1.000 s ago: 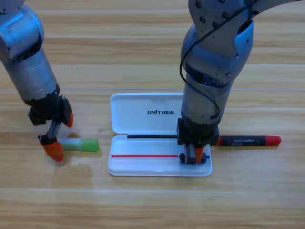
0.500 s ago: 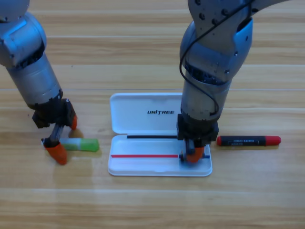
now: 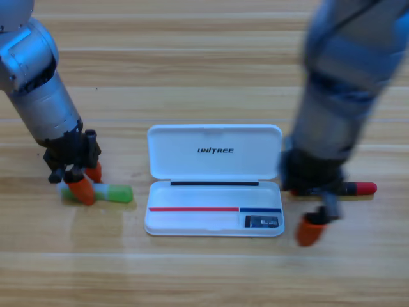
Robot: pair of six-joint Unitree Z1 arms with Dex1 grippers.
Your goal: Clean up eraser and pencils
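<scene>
I had the white case [image 3: 214, 179] lying open in the middle of the worktop [image 3: 204, 268], lid back. The eraser [image 3: 262, 222] sat inside it at the right end of the tray, free of any gripper.

The left gripper [image 3: 86, 182] was down on the pale end of the green pencil [image 3: 108, 193], which lay flat just left of the case. One orange jaw crossed in front of the pencil and the other showed behind it, so the jaws stood either side of the stick. They looked closed onto it, though the gripper body hid the contact and I could not be sure. The pencil's pale half was mostly covered; only its green end showed clearly.

The right gripper [image 3: 316, 220] was smeared with motion, just right of the case. Its dark body covered the left part of the red-and-black pencil [image 3: 361, 188], leaving only the red tip and a little black visible beyond it. I made out a single orange jaw tip low near the case's right corner; whether those jaws were apart or together I could not tell.
</scene>
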